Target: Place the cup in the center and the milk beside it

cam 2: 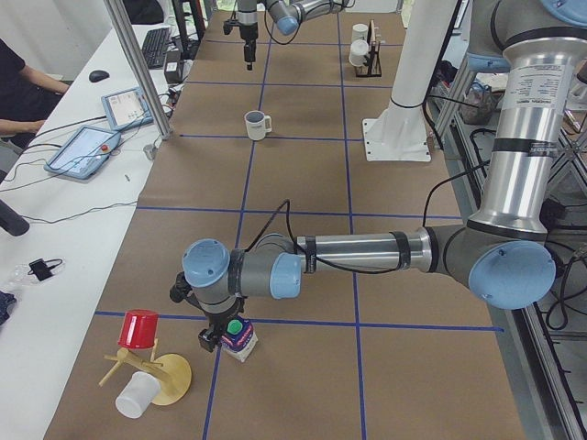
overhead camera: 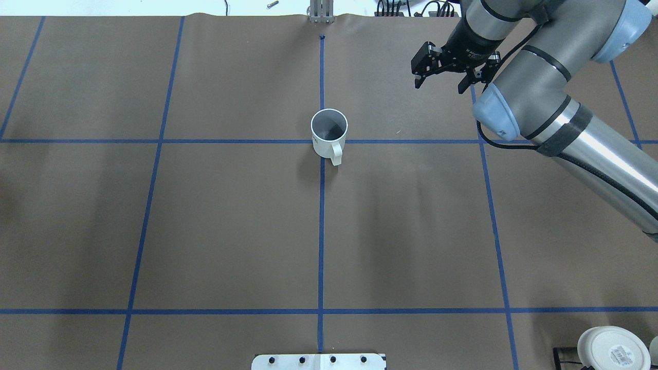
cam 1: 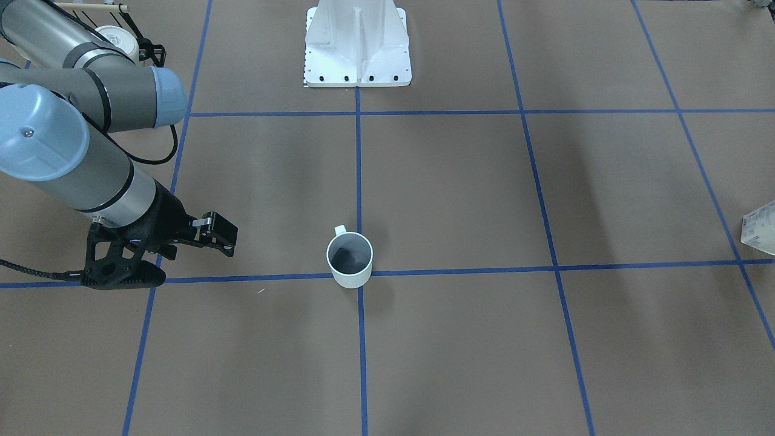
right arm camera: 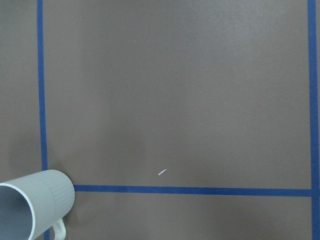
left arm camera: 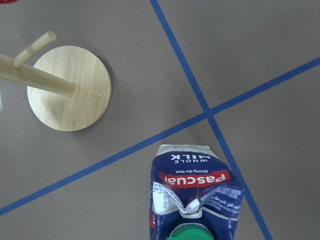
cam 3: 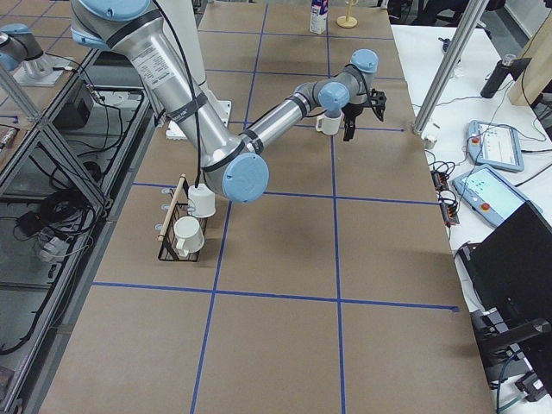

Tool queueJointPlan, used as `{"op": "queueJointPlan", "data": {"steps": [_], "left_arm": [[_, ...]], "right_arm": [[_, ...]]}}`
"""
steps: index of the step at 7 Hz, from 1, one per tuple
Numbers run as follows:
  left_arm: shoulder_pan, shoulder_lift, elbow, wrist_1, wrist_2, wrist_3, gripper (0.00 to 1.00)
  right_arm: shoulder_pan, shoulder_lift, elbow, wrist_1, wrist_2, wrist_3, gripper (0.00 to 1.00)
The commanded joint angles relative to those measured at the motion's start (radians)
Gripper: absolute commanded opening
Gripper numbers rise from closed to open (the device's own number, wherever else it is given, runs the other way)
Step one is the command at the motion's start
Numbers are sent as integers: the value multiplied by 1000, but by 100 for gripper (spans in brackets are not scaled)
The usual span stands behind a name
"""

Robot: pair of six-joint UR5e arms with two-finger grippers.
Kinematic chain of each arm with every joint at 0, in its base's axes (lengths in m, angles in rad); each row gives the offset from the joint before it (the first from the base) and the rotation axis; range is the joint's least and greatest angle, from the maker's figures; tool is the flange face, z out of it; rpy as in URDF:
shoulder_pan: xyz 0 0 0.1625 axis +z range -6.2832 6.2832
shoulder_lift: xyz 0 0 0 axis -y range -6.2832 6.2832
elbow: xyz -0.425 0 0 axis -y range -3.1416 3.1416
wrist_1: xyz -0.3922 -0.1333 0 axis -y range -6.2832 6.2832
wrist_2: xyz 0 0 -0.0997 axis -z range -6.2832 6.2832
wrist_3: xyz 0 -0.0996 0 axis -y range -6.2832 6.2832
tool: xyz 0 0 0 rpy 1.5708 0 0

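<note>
The cup (overhead camera: 329,132), a small white mug with a dark inside, stands upright on the crossing of blue tape lines at the table's middle (cam 1: 350,260), its handle toward the robot. It also shows in the right wrist view (right arm camera: 30,207). My right gripper (overhead camera: 440,79) is open and empty, off to the cup's side and apart from it. The milk (cam 2: 240,339), a blue and white carton with a green cap, stands at the table's left end (left arm camera: 195,195). My left gripper (cam 2: 215,337) is right at the carton; I cannot tell whether it is open or shut.
A wooden mug tree (cam 2: 170,378) with a red cup (cam 2: 139,328) and a white cup (cam 2: 136,394) stands close to the milk; its base (left arm camera: 69,88) shows in the left wrist view. A rack with white cups (cam 3: 185,220) is by the right arm. The robot's base (cam 1: 357,42) is behind.
</note>
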Motion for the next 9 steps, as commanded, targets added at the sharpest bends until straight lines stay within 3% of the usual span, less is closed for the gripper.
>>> {"op": "queueJointPlan", "data": {"steps": [1,9], "left_arm": [[4,2,16,-65,-3,-76,98],[42,11,16,-68,-23,-120,98]], "right_arm": [[1,1,1,0,0,0,100],[-2,-11,1,0,-3,0,100]]}}
